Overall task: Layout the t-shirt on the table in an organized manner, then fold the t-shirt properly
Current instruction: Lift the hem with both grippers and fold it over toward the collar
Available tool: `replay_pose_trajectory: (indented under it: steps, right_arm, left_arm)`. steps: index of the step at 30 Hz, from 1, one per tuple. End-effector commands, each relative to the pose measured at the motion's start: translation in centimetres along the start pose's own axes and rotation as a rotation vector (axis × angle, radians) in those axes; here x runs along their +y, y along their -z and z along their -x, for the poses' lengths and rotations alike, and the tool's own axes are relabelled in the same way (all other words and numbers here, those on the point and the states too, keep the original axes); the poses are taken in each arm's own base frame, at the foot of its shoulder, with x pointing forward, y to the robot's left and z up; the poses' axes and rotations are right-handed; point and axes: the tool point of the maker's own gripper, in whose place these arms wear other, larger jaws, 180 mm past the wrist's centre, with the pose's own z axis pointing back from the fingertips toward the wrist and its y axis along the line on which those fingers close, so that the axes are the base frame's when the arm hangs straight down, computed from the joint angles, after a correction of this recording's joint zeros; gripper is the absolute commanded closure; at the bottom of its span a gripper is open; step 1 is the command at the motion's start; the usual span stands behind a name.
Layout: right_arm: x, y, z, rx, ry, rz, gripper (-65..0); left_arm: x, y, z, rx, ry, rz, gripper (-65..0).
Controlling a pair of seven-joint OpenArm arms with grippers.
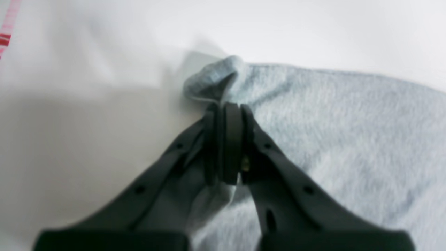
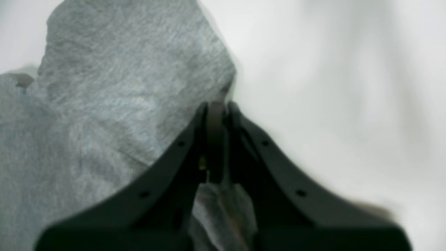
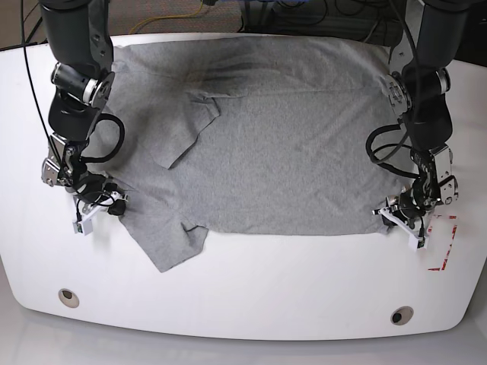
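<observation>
**Two corners pinched, one shirt ready to be pulled flat**

Two grippers are down on the cloth, and both are clamped. Nearest the front edge of the table [image 3: 243, 304], the left gripper [image 1: 228, 104] has its jaws pressed together on a bunched corner of the t-shirt [image 3: 281, 144], a little grey nub poking out past the tips, close to the red tape mark [image 3: 445, 243] near the front right corner in the base view. Over by the left edge in that view, the right gripper [image 2: 216, 104] is likewise nipped shut on a fold of the shirt's edge, with fabric showing between the fingers.

The shirt lies spread across the middle and back of the table, reaching up to the far edge. It is heather-grey knit, fuzzy in the close views, thin and floppy. One sleeve is folded in over the body at the back left; a flap trails towards the front left corner.

This should handle light and limp: it will drape, drag and wrinkle, never hold a shape. Hem corners and edges look the right places to grab. The tabletop is glossy, hard and white, so the cloth ought to slide easily on it.
</observation>
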Motion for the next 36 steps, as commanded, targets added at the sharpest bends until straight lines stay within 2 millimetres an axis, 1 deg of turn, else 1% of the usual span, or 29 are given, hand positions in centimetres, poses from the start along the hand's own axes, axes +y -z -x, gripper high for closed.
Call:
replay_pose_trajectory:
  steps: [1,4,6,7,10,13,16,20,25,29,30,33,36]
  right_arm:
    - [-0.3,-1.3,-4.3,-0.084,-0.055,0.015,0.0]
    - [-0.2,-2.2,-5.5,-0.074,-0.100,0.031,0.0]
    - [-0.4,-2.6,-5.7,-0.066,-0.122,0.044,0.0]
    - [-0.4,-3.0,-6.1,-0.068,-0.140,0.053,0.0]
    - [-0.3,-3.8,-6.9,-0.073,-0.177,0.071,0.0]
    - [0.3,-4.0,-6.9,-0.064,-0.202,0.076,0.0]
    - [0.3,-4.5,-6.6,-0.049,-0.227,0.091,0.0]
    - [0.3,-5.4,-6.4,-0.040,-0.264,0.116,0.0]
    - [0.8,-6.2,-5.5,-0.017,-0.301,0.136,0.0]
    - [1.0,-7.4,-4.9,0.004,-0.343,0.168,0.0]
    - [0.9,-7.6,-4.8,0.009,-0.352,0.176,0.0]
    - [1.7,-8.2,-4.0,0.019,-0.380,0.186,0.0]
    - [2.3,-9.2,-3.4,0.025,-0.413,0.206,0.0]
  left_arm:
    - [0.5,-1.7,-4.9,-0.112,0.031,-0.018,-0.1]
    - [0.5,-2.8,-6.6,-0.140,0.061,-0.034,-0.1]
    - [0.4,-3.2,-7.1,-0.145,0.074,-0.039,-0.1]
    - [0.4,-3.5,-7.4,-0.148,0.081,-0.044,-0.1]
    - [0.4,-3.9,-7.7,-0.144,0.092,-0.050,-0.1]
    - [0.1,-4.2,-7.8,-0.141,0.117,-0.038,-0.1]
    - [-0.2,-4.5,-8.0,-0.138,0.142,-0.026,-0.1]
    - [-0.1,-4.8,-7.3,-0.115,0.165,-0.026,0.0]
    - [0.7,-6.0,-6.6,-0.126,0.186,-0.061,0.0]
    - [1.1,-6.8,-6.0,-0.136,0.213,-0.069,0.0]
    - [1.1,-6.8,-5.8,-0.134,0.217,-0.069,0.0]
    - [1.5,-7.1,-4.7,-0.116,0.229,-0.076,0.0]
    - [1.8,-7.6,-3.7,-0.096,0.244,-0.084,0.0]
